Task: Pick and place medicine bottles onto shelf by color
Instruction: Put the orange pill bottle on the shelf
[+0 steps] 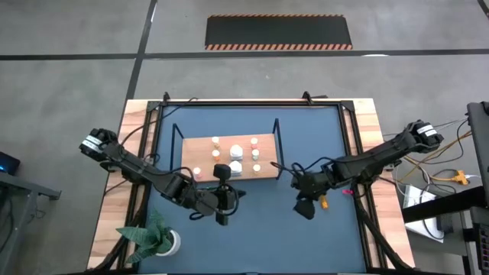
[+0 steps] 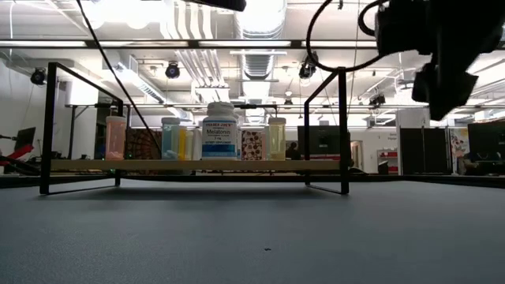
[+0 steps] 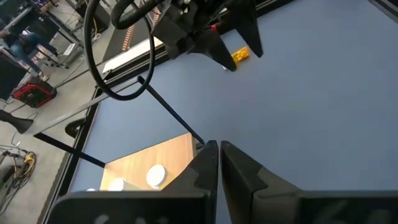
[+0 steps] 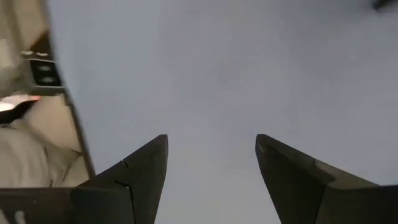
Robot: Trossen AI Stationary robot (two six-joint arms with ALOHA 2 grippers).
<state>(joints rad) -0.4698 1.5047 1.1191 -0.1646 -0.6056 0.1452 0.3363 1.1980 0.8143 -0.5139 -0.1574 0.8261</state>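
Table: dark blue tabletop [image 1: 252,229], spread under both arms.
Shelf: light-brown wooden rectangular board with thin black metal frame ends [image 1: 205,149], up-table of both claws; just beyond the left claw, farther off and across from the right one.
Bottles on shelf: small round coloured medicine bottles with whitish tops [image 1: 216,140], plus one larger white labelled bottle [image 2: 220,130] in the middle; upright in the low view.
Left gripper [image 1: 222,205]: pressed together, pinching nothing visible; parked just on the near side of the shelf edge.
Right gripper [image 1: 305,208]: spread, empty between the fingers, hanging above bare blue surface.
Loose bottle: small yellow-orange medicine bottle [image 1: 324,202] lying on its side on the table, just beside the right claw on its outer side, towards the right table edge.
Key relation: loose bottle close beside the right claw, well apart from the left; probably the right arm's pick.
Long axis: seemingly along the near-far line in the high view; not certain.
Likely need: short sideways shift, fingers set across the bottle's width.
View differences: left wrist view shows the fallen bottle beside the right claw; right wrist view shows only blue surface between its fingers; low view shows no loose bottle at all.
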